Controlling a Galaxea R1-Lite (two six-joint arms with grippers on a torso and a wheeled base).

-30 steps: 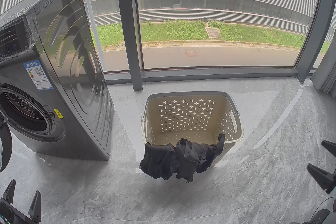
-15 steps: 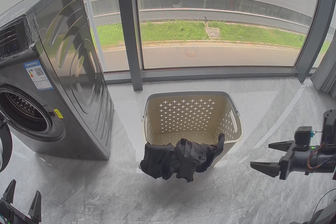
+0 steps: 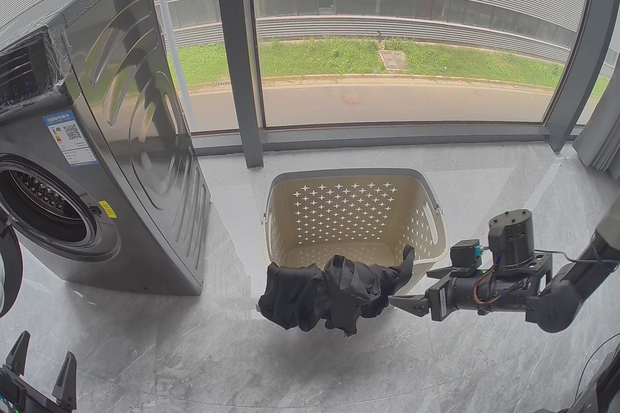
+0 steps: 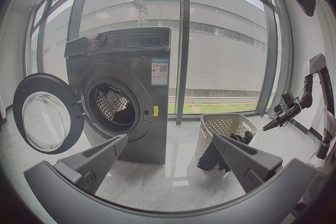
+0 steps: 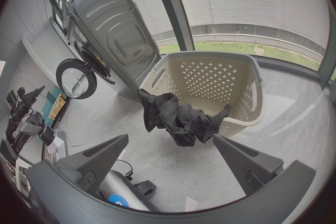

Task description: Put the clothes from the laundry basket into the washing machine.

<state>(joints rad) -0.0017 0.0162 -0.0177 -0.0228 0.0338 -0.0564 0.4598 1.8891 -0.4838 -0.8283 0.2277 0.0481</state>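
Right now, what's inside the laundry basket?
The laundry basket looks bare inside. Dark clothes drape over its near rim, hanging mostly outside; they hide the floor strip just behind that rim.

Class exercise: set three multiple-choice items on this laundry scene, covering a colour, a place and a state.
1. What colour is the perforated plastic laundry basket? A cream; B blue; C red.
2. Where is the crumpled black garment? A in the drum; B draped over the basket's near rim; C flat on the floor.
3. The grey washing machine has its round door: A shut; B missing; C swung open.
Key: A, its walls are cream; B, it hangs over the rim; C, the drum is exposed.
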